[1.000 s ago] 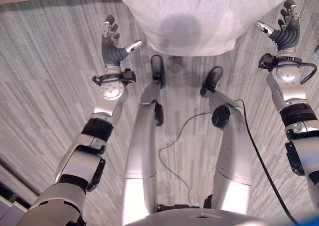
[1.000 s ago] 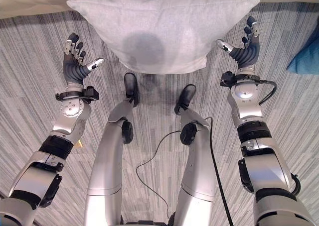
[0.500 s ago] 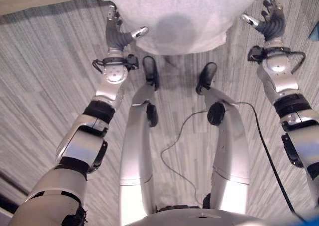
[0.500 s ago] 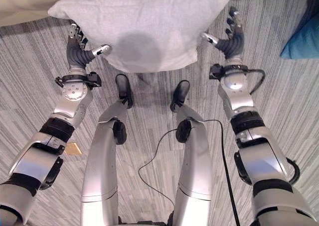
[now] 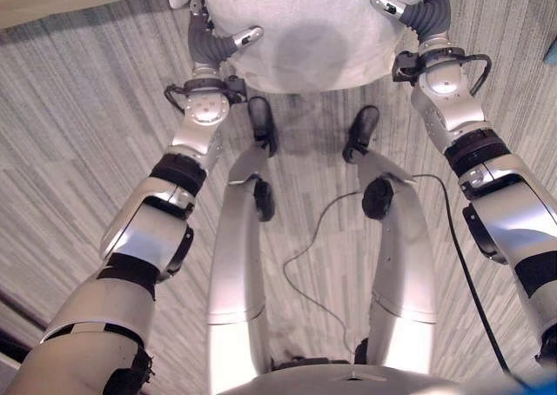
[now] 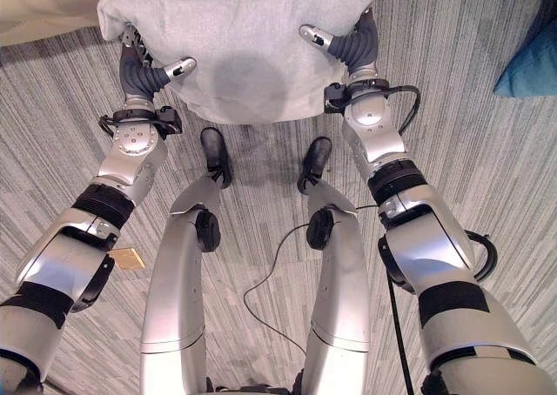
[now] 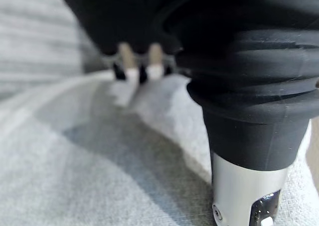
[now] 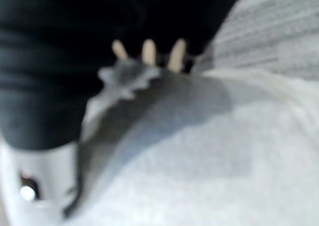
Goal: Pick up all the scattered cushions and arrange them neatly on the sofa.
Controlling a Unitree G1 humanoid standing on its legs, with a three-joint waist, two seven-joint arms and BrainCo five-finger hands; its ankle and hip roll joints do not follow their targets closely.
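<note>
Both arms have closed inward: left robot hand (image 6: 144,75) and right robot hand (image 6: 348,47) now flank the pale grey fabric cushion (image 6: 244,38) at 12 o'clock on the floor, ready for lifting to the sofa.

Light was even and soft, from above. A round dark shadow lay on the grey cushion (image 6: 248,56) at upper centre. Both wrist views were blurred, the right more so. The carpet (image 6: 487,151) showed no glare.
</note>
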